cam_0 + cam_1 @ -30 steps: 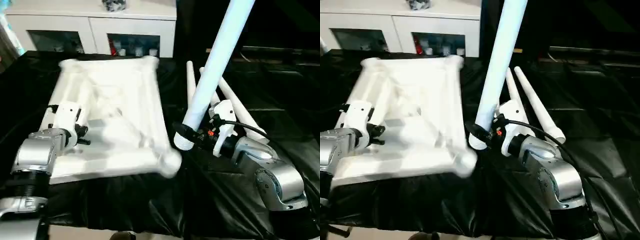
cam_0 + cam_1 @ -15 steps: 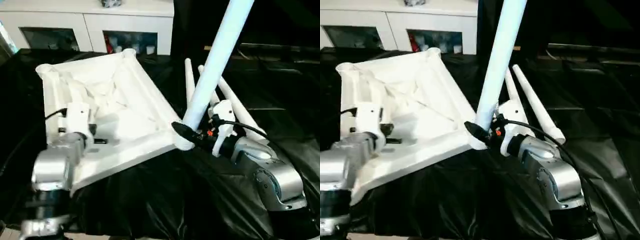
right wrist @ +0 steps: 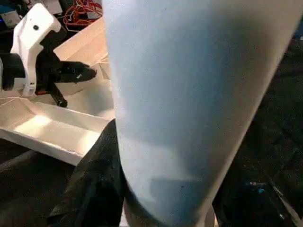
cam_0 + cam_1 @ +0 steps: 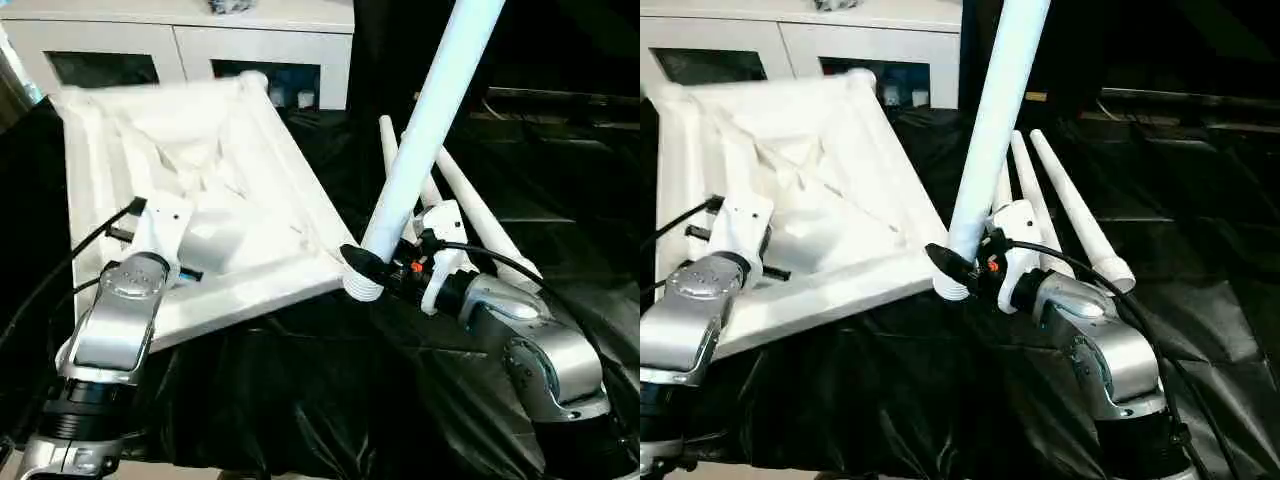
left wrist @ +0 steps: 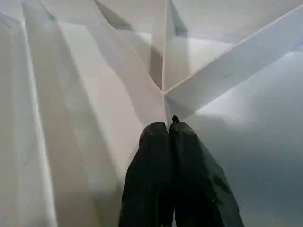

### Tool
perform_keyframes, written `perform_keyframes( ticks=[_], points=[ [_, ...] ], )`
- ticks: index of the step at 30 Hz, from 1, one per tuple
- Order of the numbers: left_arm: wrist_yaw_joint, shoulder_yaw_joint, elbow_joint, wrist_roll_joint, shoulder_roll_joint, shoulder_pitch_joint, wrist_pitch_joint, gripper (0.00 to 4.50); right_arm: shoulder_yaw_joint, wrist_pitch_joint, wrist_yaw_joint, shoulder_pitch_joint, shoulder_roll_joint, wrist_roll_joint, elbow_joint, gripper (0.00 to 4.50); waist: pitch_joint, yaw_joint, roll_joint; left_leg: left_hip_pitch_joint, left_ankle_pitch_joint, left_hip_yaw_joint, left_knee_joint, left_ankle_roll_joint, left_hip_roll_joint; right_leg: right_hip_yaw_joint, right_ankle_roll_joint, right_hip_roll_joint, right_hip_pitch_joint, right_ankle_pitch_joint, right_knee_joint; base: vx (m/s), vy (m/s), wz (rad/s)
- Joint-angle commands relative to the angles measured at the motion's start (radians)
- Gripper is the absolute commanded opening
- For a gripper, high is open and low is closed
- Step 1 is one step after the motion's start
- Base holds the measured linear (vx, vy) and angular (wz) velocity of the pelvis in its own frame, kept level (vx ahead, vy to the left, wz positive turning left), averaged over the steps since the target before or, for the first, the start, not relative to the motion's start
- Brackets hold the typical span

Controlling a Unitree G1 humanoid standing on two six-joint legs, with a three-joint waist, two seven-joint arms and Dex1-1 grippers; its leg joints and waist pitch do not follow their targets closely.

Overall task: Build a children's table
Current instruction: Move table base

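The white square table top [image 4: 250, 190] lies upside down and tilted, its ribbed underside facing up, round sockets at its corners. One long tapered white leg [image 4: 425, 130] stands nearly upright, its thick end beside the near corner. Further legs [image 4: 1065, 205] lie just beyond.

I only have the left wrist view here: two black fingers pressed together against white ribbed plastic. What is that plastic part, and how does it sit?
Observer: It is the table top, underside up, tilted on the black cloth.
Operator: And the right gripper?
Observer: The right gripper is shut on a leg near its ribbed end, the leg rising steeply.
Operator: Any other legs?
Observer: Three spare legs lie together on the cloth behind the right gripper.
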Motion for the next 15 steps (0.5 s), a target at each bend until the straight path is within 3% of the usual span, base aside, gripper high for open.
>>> perform_keyframes(
  ticks=[1,8,9,10,11,13,15],
  points=[
    [0.064,0.074,-0.032,0.021,0.026,-0.058,-0.063,0.0,-0.006,-0.005,-0.006,0.005,0.001,-0.001,-0.017,1.91,-0.087,0.005,0.021,0.022,-0.163,-0.008,-0.065,0.012,0.017,0.029,-0.208,-0.042,0.067,-0.08,-0.053,0.0,0.0,0.0],
    [0.057,0.107,0.055,0.004,0.042,-0.073,-0.089,0.0,-0.005,-0.005,-0.007,0.006,0.002,0.0,-0.017,1.91,-0.089,0.004,0.022,0.025,-0.18,-0.01,-0.065,0.007,0.018,0.029,-0.201,-0.042,0.064,-0.101,-0.055,0.0,0.0,0.0],
    [0.064,0.119,0.12,-0.008,0.041,-0.086,-0.114,0.0,-0.003,-0.005,-0.006,0.004,0.003,-0.001,-0.016,1.91,-0.091,0.006,0.013,0.023,-0.164,-0.008,-0.064,0.012,0.014,0.029,-0.202,-0.042,0.067,-0.091,-0.053,0.0,0.0,0.0],
    [0.066,0.125,0.155,-0.014,0.04,-0.092,-0.126,0.0,-0.002,-0.005,-0.006,0.003,0.004,-0.001,-0.016,1.91,-0.091,0.006,0.015,0.025,-0.165,-0.007,-0.064,0.013,0.015,0.03,-0.201,-0.041,0.065,-0.092,-0.054,0.0,0.0,0.0],
    [0.052,0.13,0.23,-0.026,0.041,-0.103,-0.181,0.0,0.0,-0.005,-0.005,0.001,0.005,-0.001,-0.014,1.91,-0.092,0.009,0.018,0.027,-0.17,-0.008,-0.064,0.013,0.017,0.03,-0.201,-0.042,0.063,-0.095,-0.055,0.0,0.0,0.0],
    [0.004,0.111,0.315,-0.032,0.049,-0.11,-0.254,0.0,0.002,-0.005,-0.004,-0.001,0.006,-0.002,-0.013,1.91,-0.091,0.013,0.011,0.027,-0.178,-0.008,-0.066,0.012,0.015,0.03,-0.189,-0.043,0.064,-0.116,-0.059,0.0,0.0,0.0],
    [-0.026,0.095,0.423,-0.029,0.054,-0.119,-0.338,0.0,0.005,-0.003,-0.002,-0.003,0.006,-0.002,-0.012,1.91,-0.092,0.018,0.013,0.029,-0.185,-0.009,-0.068,0.006,0.016,0.031,-0.172,-0.045,0.063,-0.127,-0.06,0.0,0.0,0.0]
  ],
)
